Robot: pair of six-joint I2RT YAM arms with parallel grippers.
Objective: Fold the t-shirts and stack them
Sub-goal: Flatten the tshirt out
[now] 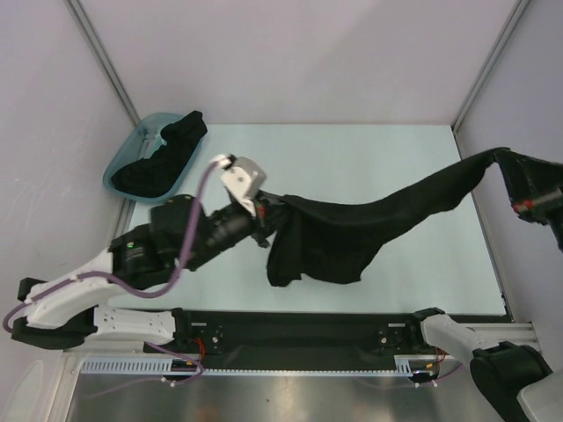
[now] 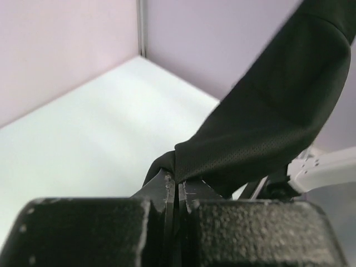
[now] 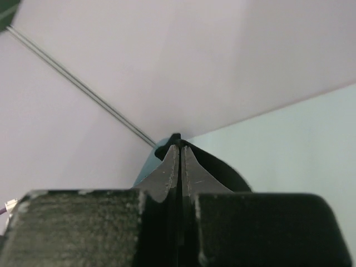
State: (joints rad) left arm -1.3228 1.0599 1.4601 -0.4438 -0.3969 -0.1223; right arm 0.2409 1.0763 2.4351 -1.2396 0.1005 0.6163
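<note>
1. T-shirt [image 1: 352, 229], black, stretches across the table [image 1: 369, 158] between both arms.
2. The left gripper [image 2: 177, 183] is clamped on its bunched end.
3. The right gripper [image 3: 179, 146] pinches the other end, far right.
4. More black t-shirts [image 1: 171, 149] fill the teal tub [image 1: 117, 169].

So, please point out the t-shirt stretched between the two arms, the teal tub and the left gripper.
stretched t-shirt [image 1: 334, 237]: top view, on its wide middle part.
teal tub [image 1: 117, 169]: top view, on its left rim.
left gripper [image 2: 178, 186]: left wrist view, between the closed fingertips.
</note>
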